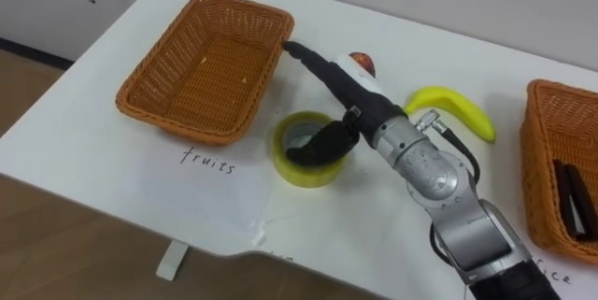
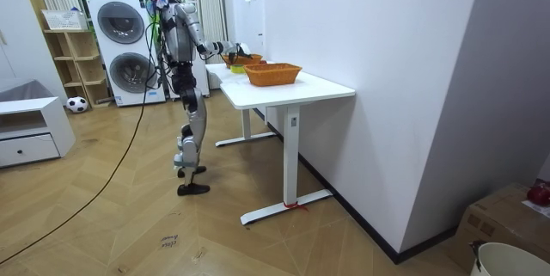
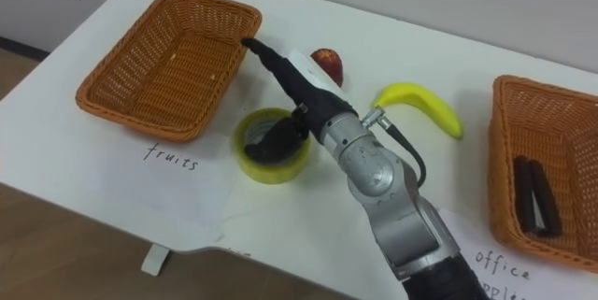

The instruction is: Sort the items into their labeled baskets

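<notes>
A white table (image 1: 112, 160) stands against a pale wall, with washing machines (image 2: 120, 48) behind the robot, which stands upright at the table edge nearest the yellow tape roll (image 1: 304, 171). The tape roll lies flat beside a paper sheet (image 1: 196, 183). The empty wicker fruit basket (image 1: 154, 76) sits just left of the roll and beyond it. The right hand (image 1: 341, 85) reaches in above the roll with its fingers (image 1: 304, 54) stretched straight and apart from the thumb, their tips at the basket's right rim. The thumb (image 1: 322, 146) curves down across the roll's hole, clamping nothing. A red apple (image 1: 363, 61) lies beyond the roll, partly hidden by the hand. A banana (image 1: 458, 108) lies to the roll's right. The office basket (image 1: 542, 150), holding dark sticks (image 1: 575, 197), stands well to the roll's right.
</notes>
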{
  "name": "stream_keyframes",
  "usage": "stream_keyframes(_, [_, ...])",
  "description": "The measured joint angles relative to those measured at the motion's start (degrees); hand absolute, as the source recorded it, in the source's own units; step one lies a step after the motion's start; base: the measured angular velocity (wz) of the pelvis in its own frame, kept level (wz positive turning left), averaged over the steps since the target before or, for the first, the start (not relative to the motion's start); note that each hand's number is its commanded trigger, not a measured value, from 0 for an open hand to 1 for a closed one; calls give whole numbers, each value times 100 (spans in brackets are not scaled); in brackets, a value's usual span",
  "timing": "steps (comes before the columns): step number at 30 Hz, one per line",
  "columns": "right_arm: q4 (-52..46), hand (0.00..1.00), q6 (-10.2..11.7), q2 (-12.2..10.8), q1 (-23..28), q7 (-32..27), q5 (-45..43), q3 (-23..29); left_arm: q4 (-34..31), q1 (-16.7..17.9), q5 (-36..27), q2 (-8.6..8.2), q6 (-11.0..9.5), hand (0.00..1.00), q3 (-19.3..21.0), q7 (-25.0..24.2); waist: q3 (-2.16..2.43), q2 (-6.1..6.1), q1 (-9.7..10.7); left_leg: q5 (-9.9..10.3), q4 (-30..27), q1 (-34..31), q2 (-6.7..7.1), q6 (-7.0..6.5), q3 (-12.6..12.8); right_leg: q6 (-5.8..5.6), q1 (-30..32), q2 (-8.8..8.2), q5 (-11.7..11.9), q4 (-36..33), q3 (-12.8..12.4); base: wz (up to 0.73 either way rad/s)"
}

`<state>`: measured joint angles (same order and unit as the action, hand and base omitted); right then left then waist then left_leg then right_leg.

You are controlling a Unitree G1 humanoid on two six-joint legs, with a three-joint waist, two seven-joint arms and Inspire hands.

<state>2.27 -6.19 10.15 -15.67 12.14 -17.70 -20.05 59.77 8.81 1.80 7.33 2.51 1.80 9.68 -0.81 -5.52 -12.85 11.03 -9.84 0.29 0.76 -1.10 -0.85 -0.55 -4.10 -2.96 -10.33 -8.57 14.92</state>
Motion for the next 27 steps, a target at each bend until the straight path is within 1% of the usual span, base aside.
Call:
stream_keyframes(5, [0, 0, -29, 2, 0, 63, -6, 0, 0, 8, 0, 1, 5, 0, 14, -11, 4, -5, -1, -2, -3, 23, -1, 0, 32, 0, -12, 1, 0, -1, -47, -3])
stream_keyframes(10, [0, 0, -141, 6, 7, 133, -5, 0, -2, 11, 1, 13, 7, 0, 24, -20, 18, -26, 0, -2, -4, 35, -2, -1, 55, 0, -18, 0, 0, -1, -63, -1])
stream_keyframes(17, [0, 0, -143, 26, 10, 194, -9, 0, -4, 11, 1, 20, 7, 0, 25, -28, 26, -38, 6, -2, -14, 33, -2, -1, 55, 0, -21, 0, 0, -4, -63, 0])
stream_keyframes(22, [-1, 0, -150, 147, 10, 365, -10, 4, -4, 30, -7, 30, 21, 0, 23, -43, 27, -39, 16, -2, -15, 32, -2, -1, 56, 0, -20, 0, 0, -4, -64, 0])
stream_keyframes(23, [-1, 0, -166, 185, 10, 426, -10, 5, -15, 35, -11, 33, 45, 0, 22, -48, 28, -41, 19, -2, -15, 32, -2, -1, 57, 0, -20, 0, 0, -4, -64, 0])
stream_keyframes(25, [0, 0, -267, 253, 10, 554, -12, 6, -42, 33, -10, 49, 103, 0, 20, -85, 34, -52, 19, -2, -15, 32, -3, -1, 56, 0, -18, 0, 0, -4, -59, 0])
stream_keyframes(27, [-1, 0, -280, 315, 10, 630, -23, 6, -41, 28, -9, 78, 110, 0, 21, -150, 40, -70, 16, -2, -15, 33, -4, -1, 58, 0, -17, 0, 0, -4, -64, 0])
